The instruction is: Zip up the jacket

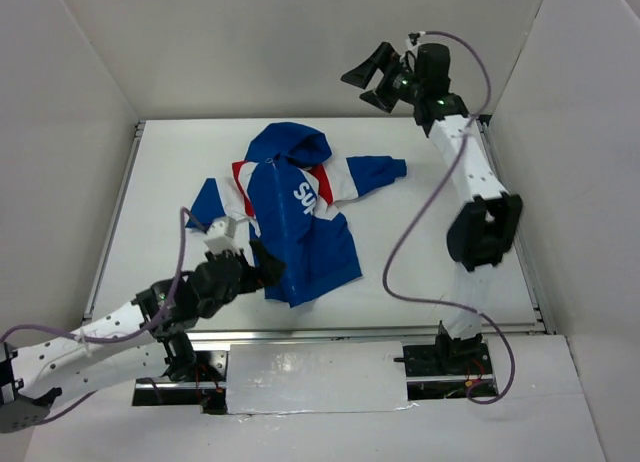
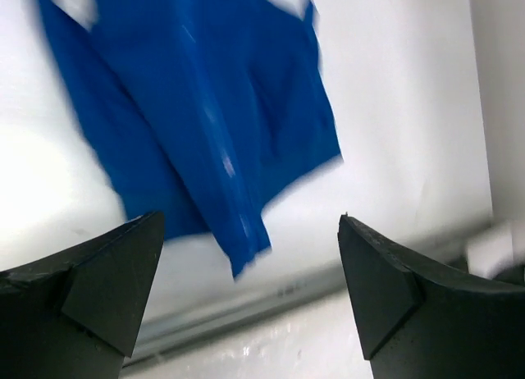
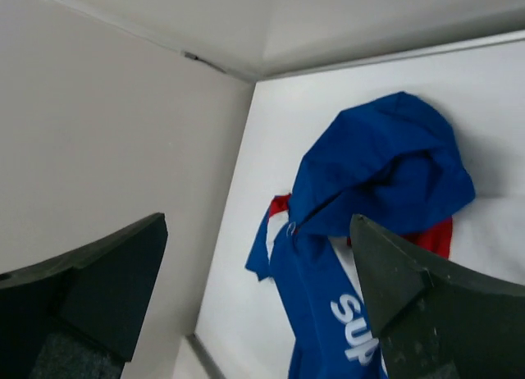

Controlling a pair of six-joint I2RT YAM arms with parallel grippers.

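Note:
The jacket (image 1: 295, 212) lies flat on the white table, hood toward the back, blue body with red shoulders, white stripes and white lettering. Its zipper line runs down the front. My left gripper (image 1: 268, 265) is open and empty, well above the jacket's lower left part; the left wrist view shows the blue hem (image 2: 221, 141) just beyond the spread fingers. My right gripper (image 1: 372, 77) is open and empty, raised high above the back right of the table, well away from the jacket. The right wrist view shows the hood and lettering (image 3: 369, 198) far below.
White walls enclose the table (image 1: 440, 242) on the left, back and right. A metal rail (image 1: 330, 332) runs along the near edge. Purple cables hang from both arms; the right one loops over the table's right side (image 1: 400, 252).

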